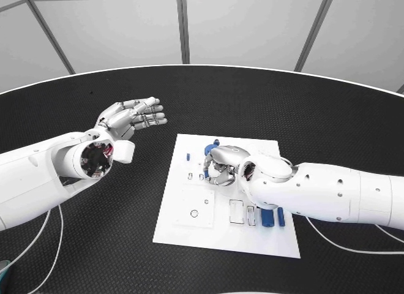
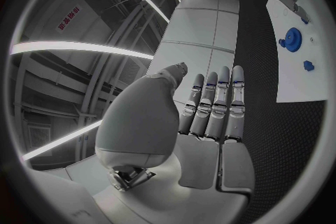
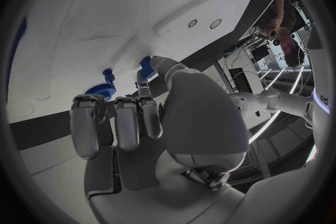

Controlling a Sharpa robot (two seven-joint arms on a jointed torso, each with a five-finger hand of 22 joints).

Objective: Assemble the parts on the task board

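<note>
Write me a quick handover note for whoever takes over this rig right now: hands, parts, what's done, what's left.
Left hand: raised off the board's left side, fingers apart, holding nothing.
Right hand: down over the upper middle of the white rectangular task board; its fingers pinch a small blue plastic part, with a round blue toothed gear beside it on the board.
Two upright blue bar-shaped pieces sit near the board's lower right, by empty rectangular slots.
Done: cannot tell how many parts are seated.
Left: likely seating the pinched part, then the rest.

Robot lab: round black table (image 1: pixel 96 245), panelled walls (image 1: pixel 246 30).
</note>
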